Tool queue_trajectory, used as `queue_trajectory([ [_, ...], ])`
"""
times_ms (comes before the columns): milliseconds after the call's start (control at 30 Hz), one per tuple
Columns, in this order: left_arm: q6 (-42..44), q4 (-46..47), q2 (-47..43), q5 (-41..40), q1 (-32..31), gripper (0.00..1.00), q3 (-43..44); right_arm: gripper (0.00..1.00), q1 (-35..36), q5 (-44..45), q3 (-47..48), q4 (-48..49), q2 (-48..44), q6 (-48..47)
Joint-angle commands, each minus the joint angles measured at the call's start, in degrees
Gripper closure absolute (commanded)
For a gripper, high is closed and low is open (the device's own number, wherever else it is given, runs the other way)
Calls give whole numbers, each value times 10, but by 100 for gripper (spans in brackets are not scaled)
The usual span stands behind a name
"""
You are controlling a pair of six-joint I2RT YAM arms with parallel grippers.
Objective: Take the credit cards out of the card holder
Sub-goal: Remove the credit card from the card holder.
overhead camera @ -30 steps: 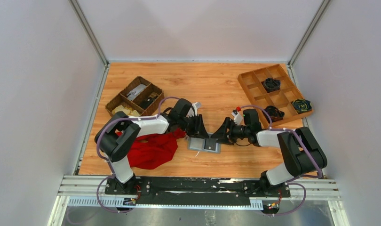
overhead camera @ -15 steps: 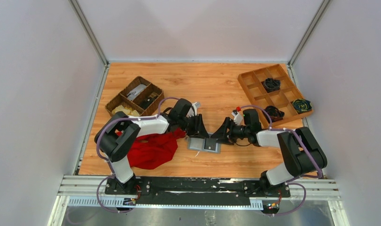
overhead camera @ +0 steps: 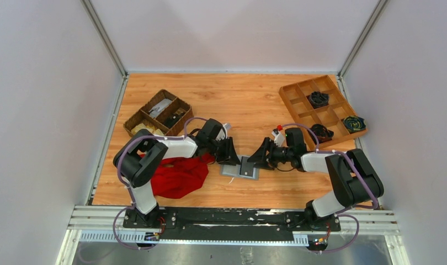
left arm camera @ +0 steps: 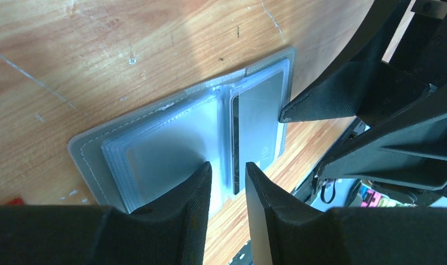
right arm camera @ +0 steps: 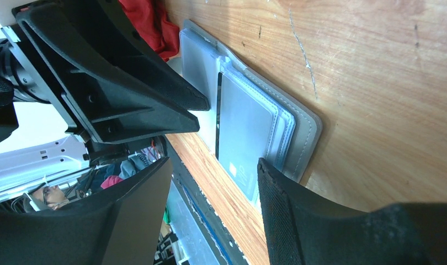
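The grey card holder lies open on the wood between my two grippers. In the left wrist view its left half shows stacked clear sleeves, and its right half holds a grey-blue credit card. One sleeve page stands on edge at the spine as a dark line. My left gripper straddles that edge with its jaws a narrow gap apart, not visibly pinching it. My right gripper is wide open, and one fingertip rests on the right half.
A red cloth lies just left of the holder, under the left arm. A dark wicker basket stands at the back left and a divided wooden tray at the back right. The table's front edge runs close below the holder.
My left gripper has shifted slightly left and down onto the holder's spine, and its jaws have narrowed a little. The right arm has not moved.
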Motion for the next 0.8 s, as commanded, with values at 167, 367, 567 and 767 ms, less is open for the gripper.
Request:
queue_trajectory([
  [167,17,1,25,-3,12,65,-15,38,19,-4,13,-2,6,2],
  [367,18,1,13,3,12,65,-9,38,24,-4,14,7,19,6],
  [567,19,2,15,3,11,65,-10,38,26,2,11,4,7,7],
  [767,24,2,3,10,12,65,-8,38,26,46,5,-50,-51,-15],
])
